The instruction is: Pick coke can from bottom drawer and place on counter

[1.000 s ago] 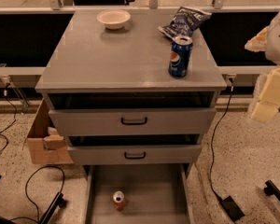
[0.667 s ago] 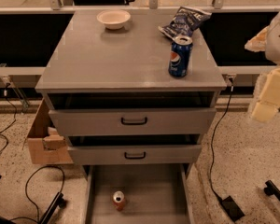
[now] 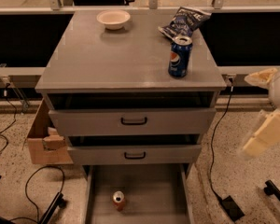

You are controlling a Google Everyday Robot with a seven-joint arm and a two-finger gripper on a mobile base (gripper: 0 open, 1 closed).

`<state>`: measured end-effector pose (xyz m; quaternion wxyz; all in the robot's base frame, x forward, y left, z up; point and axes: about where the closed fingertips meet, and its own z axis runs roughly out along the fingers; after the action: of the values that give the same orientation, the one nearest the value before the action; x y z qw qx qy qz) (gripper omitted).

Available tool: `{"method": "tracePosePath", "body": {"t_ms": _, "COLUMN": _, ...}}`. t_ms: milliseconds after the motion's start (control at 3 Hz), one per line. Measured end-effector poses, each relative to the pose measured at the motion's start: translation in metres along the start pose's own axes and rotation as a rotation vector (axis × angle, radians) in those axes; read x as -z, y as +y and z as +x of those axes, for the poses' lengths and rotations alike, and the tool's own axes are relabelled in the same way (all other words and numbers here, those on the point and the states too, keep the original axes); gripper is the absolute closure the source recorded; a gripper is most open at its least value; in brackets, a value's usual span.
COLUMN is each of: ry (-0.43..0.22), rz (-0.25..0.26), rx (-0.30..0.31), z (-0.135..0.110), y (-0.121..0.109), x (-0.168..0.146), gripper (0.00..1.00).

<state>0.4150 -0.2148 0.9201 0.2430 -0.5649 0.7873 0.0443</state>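
Note:
The coke can (image 3: 119, 200), small and red-orange with a silver top, stands upright in the open bottom drawer (image 3: 151, 190), a long grey tray pulled out at the foot of the cabinet. The counter (image 3: 126, 55) is the flat grey cabinet top above. My gripper (image 3: 266, 134) shows as pale, blurred cream parts at the right edge, beside the cabinet, well above and to the right of the can, holding nothing that I can see.
On the counter stand a blue Pepsi can (image 3: 179, 56), a dark chip bag (image 3: 183, 21) and a white bowl (image 3: 113, 18). Two upper drawers with black handles (image 3: 134, 121) sit slightly ajar. A cardboard box (image 3: 44, 139) is left of the cabinet; cables (image 3: 214, 171) lie on the floor.

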Motion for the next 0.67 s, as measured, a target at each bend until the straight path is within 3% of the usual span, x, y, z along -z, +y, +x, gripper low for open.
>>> {"method": "tracePosePath", "body": {"t_ms": 667, "ry": -0.295, "rz": 0.002, "rx": -0.197, "z": 0.061, "y": 0.055, "x": -0.095, "gripper": 0.0}}
